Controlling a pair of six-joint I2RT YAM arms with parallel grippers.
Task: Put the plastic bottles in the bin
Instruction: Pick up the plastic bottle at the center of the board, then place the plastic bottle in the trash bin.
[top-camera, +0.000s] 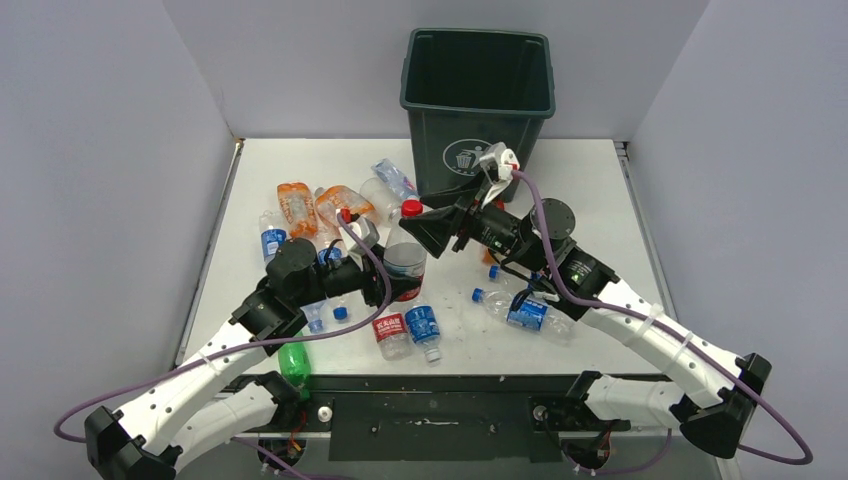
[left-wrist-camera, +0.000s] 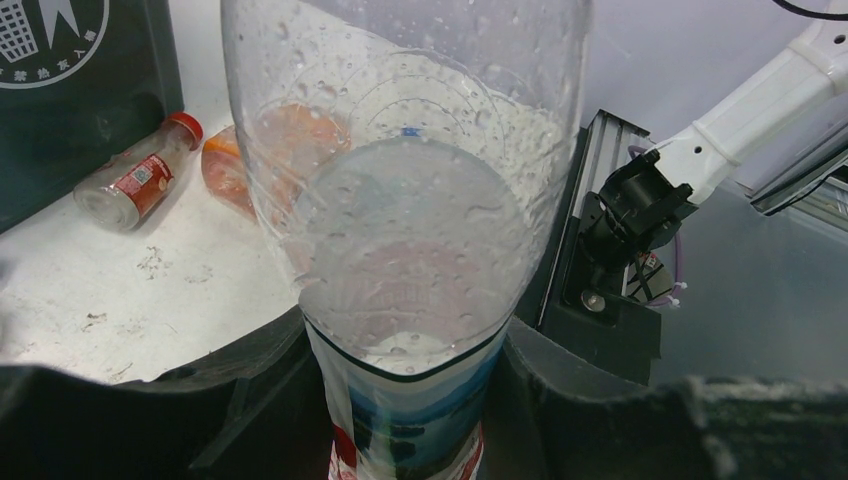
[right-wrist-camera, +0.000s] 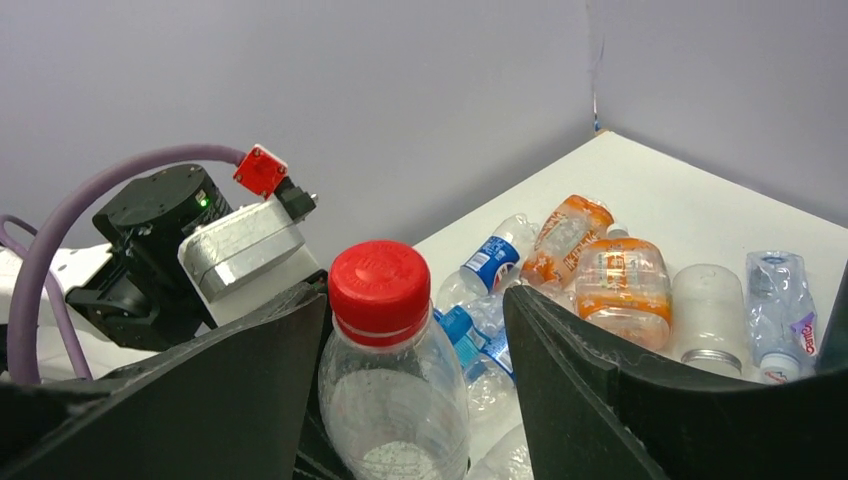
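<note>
Seen from above, a green bottle (top-camera: 293, 360) lies at the near edge of the table (top-camera: 600, 200), at about 7 o'clock. Just beyond it, near the centre, a red-labelled bottle (top-camera: 392, 332) and a blue-labelled bottle (top-camera: 425, 325) lie side by side. Another blue-labelled one (top-camera: 525, 312) lies at 4 o'clock.

At the centre, the left gripper (top-camera: 400, 284) holds a clear bottle (top-camera: 405, 256) upright. Only the left wrist view shows this grip up close. There, the dark fingers press both sides of the bottle's labelled lower body, and droplets cling inside its wall.

The right gripper (right-wrist-camera: 415, 305) reaches in from 3 o'clock at the level of the bottle's red cap (right-wrist-camera: 378, 280). The top view shows its jaws. The right wrist view shows them apart, one on each side of the cap. There is a clear gap on the cap's right side, so they have hold of nothing.

Farther back, at 10 to 11 o'clock, crushed orange bottles (top-camera: 297, 205) and clear ones lie in a loose heap. The left wrist view adds a red-capped bottle (left-wrist-camera: 130, 185) lying just beside the bin.

The bin (top-camera: 500, 130) stands at 12 o'clock against the back wall, mouth upward.
</note>
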